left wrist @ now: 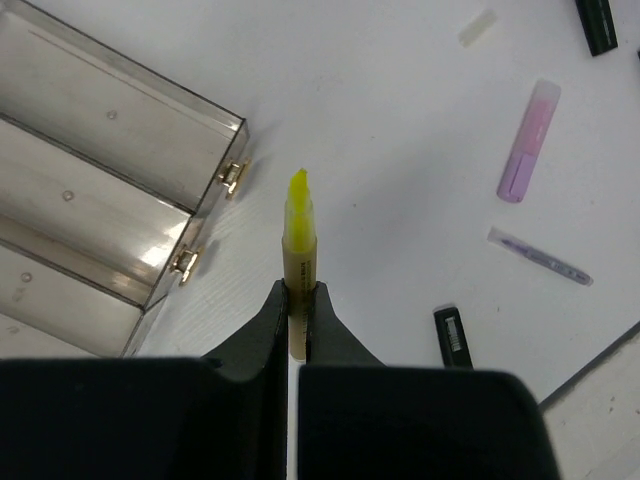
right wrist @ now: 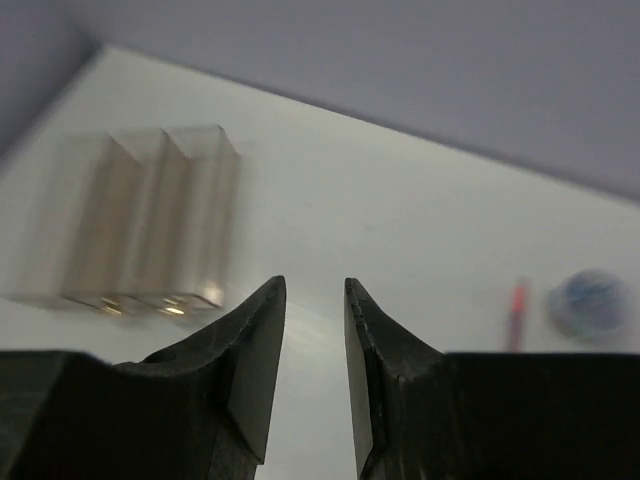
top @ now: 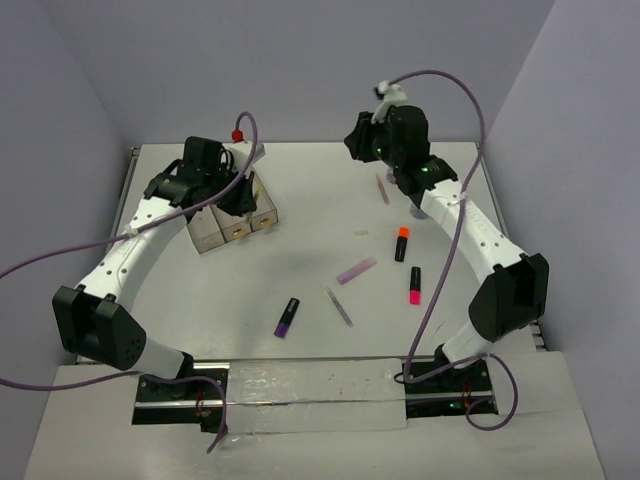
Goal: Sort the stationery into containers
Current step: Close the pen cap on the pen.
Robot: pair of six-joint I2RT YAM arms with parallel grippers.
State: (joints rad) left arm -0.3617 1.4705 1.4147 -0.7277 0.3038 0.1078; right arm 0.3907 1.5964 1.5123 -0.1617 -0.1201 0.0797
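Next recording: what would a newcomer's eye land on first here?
The left fingers pinch a yellow highlighter, tip out, close to the clear bins. The right fingers hang open and empty over the table's far side. Loose mid-table lie a purple marker, lilac marker, orange marker and pink-red marker.

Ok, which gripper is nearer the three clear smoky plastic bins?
Left. The left gripper, clamping a yellow highlighter, hovers beside the bins; the right gripper, open, is far across the table.

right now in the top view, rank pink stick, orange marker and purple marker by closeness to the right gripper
1. pink stick, far side, close by the right gripper
2. orange marker, mid-table, right side
3. purple marker, near side, centre-left
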